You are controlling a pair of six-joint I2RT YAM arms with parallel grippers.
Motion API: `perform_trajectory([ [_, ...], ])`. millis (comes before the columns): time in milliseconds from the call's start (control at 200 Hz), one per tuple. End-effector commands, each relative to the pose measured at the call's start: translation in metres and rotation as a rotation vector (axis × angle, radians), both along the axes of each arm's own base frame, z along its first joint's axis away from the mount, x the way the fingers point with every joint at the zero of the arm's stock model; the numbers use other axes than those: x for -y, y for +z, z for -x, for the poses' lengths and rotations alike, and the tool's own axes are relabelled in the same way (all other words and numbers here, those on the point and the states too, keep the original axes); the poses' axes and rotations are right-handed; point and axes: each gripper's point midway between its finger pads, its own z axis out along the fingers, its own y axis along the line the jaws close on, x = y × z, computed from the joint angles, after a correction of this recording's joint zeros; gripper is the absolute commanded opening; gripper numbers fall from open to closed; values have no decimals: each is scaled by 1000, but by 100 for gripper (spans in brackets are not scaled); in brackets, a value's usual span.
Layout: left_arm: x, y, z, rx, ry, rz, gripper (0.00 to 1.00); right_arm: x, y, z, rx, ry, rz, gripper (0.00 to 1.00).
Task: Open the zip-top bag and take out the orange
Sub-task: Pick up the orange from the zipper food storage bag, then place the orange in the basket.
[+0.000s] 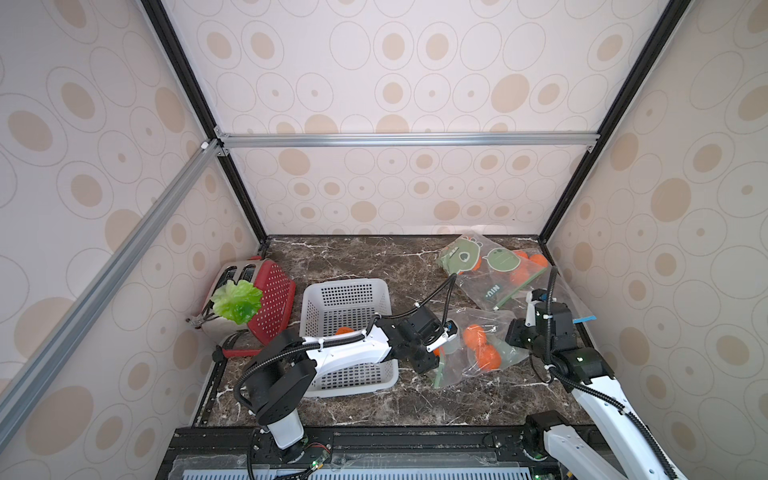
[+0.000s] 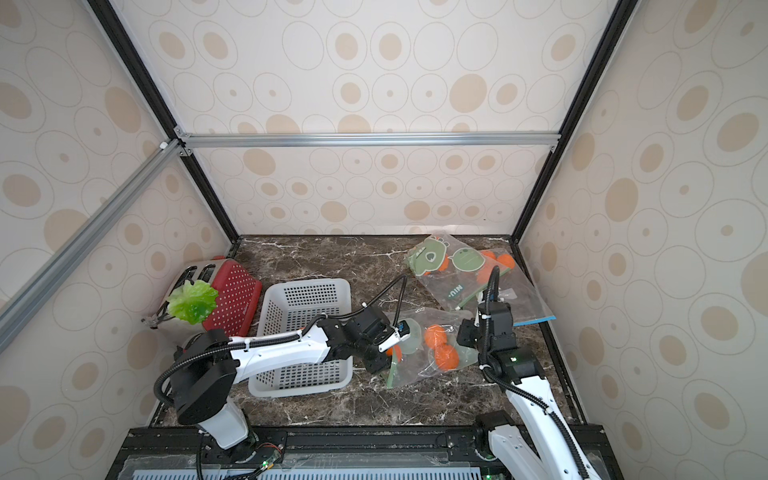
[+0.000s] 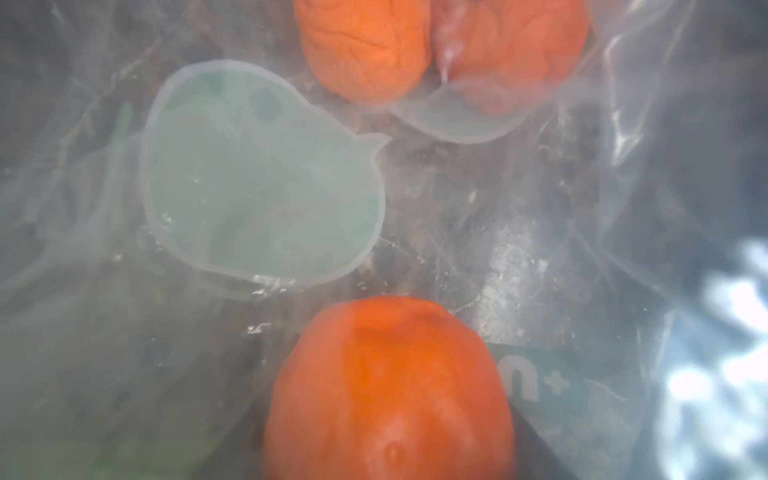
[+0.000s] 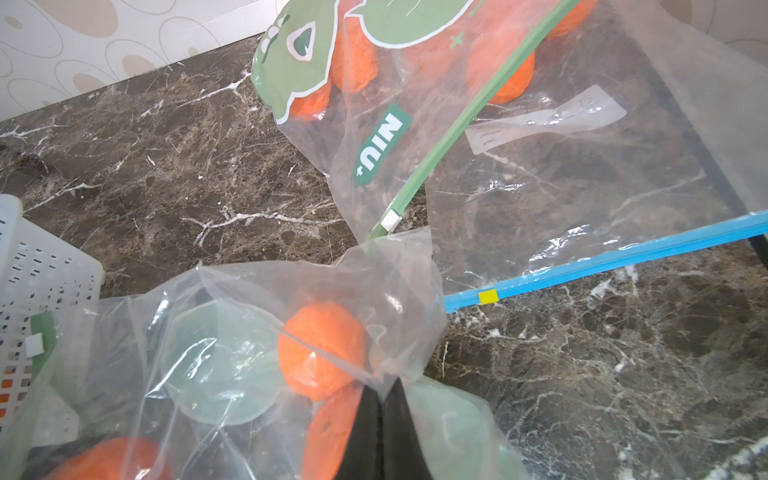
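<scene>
Crumpled clear zip-top bag [image 1: 461, 374] lies on the counter [image 1: 353, 257] beside the white basket [image 1: 345, 284]. Left gripper [image 1: 436, 348] jaws clasp a bright orange [image 3: 386, 386] inside it, while right gripper [image 4: 384, 399] jaws, pressed together, pinch its plastic.

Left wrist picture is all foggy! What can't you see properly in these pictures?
- Whether the left gripper holds the nearest orange: left wrist view blurred, gripper mostly out of frame.
- Orange thing in the basket: a top view, left arm covers most.
- Writing on the white label: right wrist view, too small.
</scene>
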Motion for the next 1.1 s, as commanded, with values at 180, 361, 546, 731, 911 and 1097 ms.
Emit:
perform_trajectory([
  [180,-37,16,6,55,39,-86,43,4,1,0,5,-21,-8,0],
  [361,-47,17,9,55,55,-104,43,4,2,0,7,-20,-10,0],
  [546,-57,40,9,98,100,-40,42,3,1,1,5,-17,-13,0],
  [731,-69,76,-3,203,188,41,41,2,1,1,7,-13,-17,0],
  [911,-101,103,-34,288,378,136,44,2,0,1,8,-11,-19,0],
  [1097,-162,105,-81,312,714,181,49,0,-1,1,7,-6,-25,0],
])
